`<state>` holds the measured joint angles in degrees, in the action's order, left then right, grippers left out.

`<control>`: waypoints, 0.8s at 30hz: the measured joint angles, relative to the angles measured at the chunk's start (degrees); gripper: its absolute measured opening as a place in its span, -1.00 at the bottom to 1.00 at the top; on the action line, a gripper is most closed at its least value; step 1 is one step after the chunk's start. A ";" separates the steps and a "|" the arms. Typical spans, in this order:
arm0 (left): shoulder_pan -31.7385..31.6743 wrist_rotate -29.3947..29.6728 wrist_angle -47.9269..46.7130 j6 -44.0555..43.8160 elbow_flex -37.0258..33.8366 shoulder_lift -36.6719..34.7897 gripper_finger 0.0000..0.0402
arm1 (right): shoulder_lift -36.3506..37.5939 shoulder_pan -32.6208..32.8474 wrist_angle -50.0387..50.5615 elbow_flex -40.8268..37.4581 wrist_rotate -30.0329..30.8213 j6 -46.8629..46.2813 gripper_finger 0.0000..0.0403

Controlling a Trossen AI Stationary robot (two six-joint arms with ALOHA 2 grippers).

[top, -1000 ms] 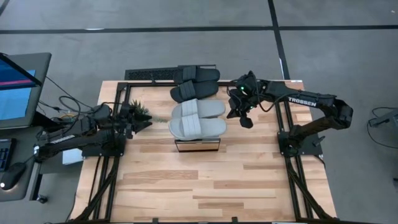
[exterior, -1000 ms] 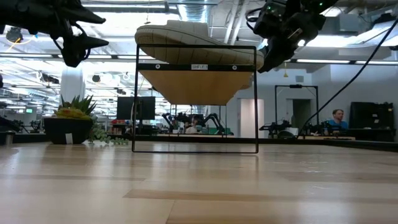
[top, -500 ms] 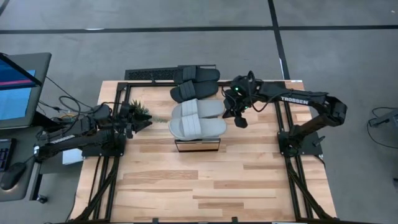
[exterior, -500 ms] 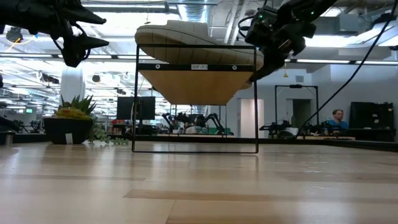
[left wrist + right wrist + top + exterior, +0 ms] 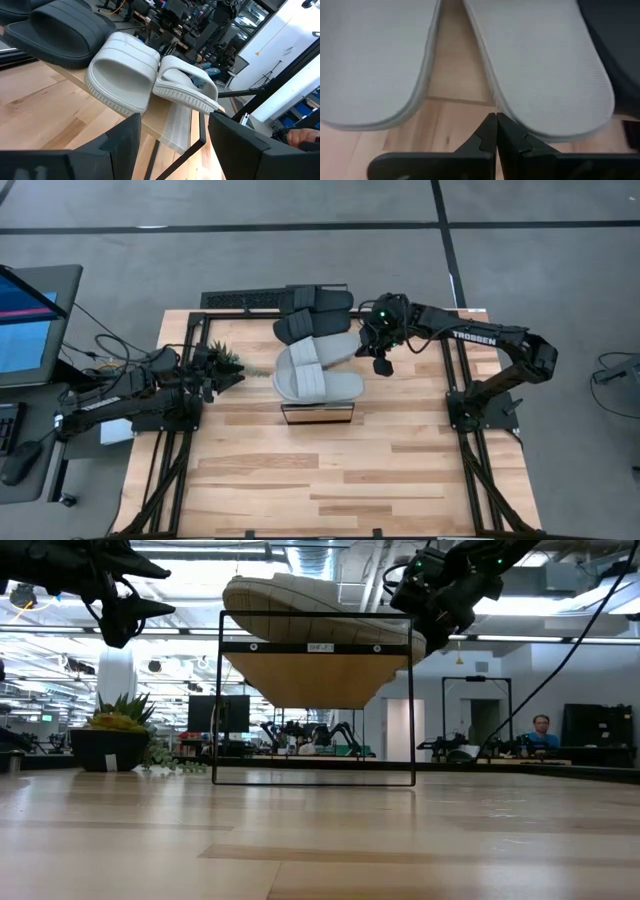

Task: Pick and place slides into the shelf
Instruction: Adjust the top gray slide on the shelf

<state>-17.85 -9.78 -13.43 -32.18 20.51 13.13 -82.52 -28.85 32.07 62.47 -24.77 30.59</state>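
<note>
Pale grey-green slides (image 5: 318, 370) side by side on top of the light-wood shelf (image 5: 316, 414), long axes running across the table, heels toward the right arm. Rear one of the pair skewed, heel end angled toward the table's back edge. Two black slides (image 5: 313, 314) behind them, long axes roughly parallel, lying partly over each other. Right gripper (image 5: 381, 365) at the heel ends of the pale pair, fingers pressed fully together, gripping nothing, tips against the inner edge of the rear pale slide's heel in the right wrist view. Left gripper (image 5: 212, 368) waiting well apart beside a potted plant (image 5: 229, 363), fingers partly open and empty.
</note>
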 joint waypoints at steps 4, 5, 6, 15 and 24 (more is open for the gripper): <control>0.00 0.00 0.00 0.00 -0.02 0.00 0.09 | 0.02 -0.55 -0.26 0.81 0.20 0.01 -1.00; 0.00 0.00 0.00 0.00 -0.02 0.00 0.09 | 0.02 -0.55 0.01 0.93 0.21 0.02 -1.00; 0.00 -0.01 0.00 0.00 -0.02 0.00 0.09 | 0.02 -0.55 0.62 1.04 0.22 0.02 -1.00; 1.18 -0.39 -1.58 -1.91 -0.04 0.00 0.09 | 1.73 -0.70 9.51 1.10 1.35 1.36 -1.00; 8.19 3.63 -4.34 -1.44 -0.05 2.68 0.09 | 9.40 -5.67 9.53 1.10 4.06 1.02 -1.00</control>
<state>-9.65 -6.15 -17.77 -33.63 20.47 15.81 -73.12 -34.53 41.60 63.57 -20.71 31.61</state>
